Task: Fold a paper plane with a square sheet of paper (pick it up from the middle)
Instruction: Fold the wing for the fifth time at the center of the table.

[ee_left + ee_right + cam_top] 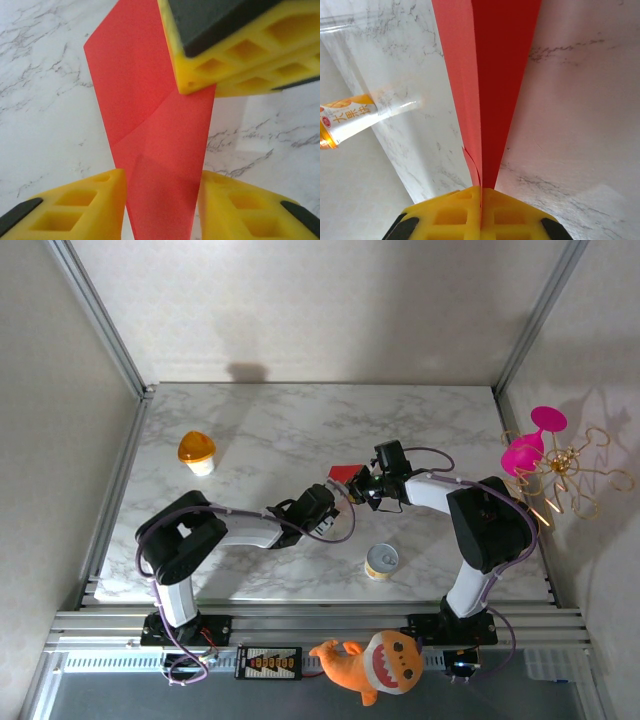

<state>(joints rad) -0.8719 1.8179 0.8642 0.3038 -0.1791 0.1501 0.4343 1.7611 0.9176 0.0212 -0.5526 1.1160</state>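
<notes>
The right gripper (481,192) is pinching the red paper (490,75), already creased narrow, over the table (580,125). The left gripper (162,200) is straddling it, fingers spread. Folding is looking partway through.

The paper plane (346,476) is at the middle of the bench (300,420). A tin (381,562) stands by the near edge; a cup (197,452) stands toward the far-left corner.

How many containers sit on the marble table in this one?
2. An orange-lidded cup stands at the far left of the table; a small yellow tin stands near the front edge, right of centre. Another small one could be hidden beneath the arms.
</notes>
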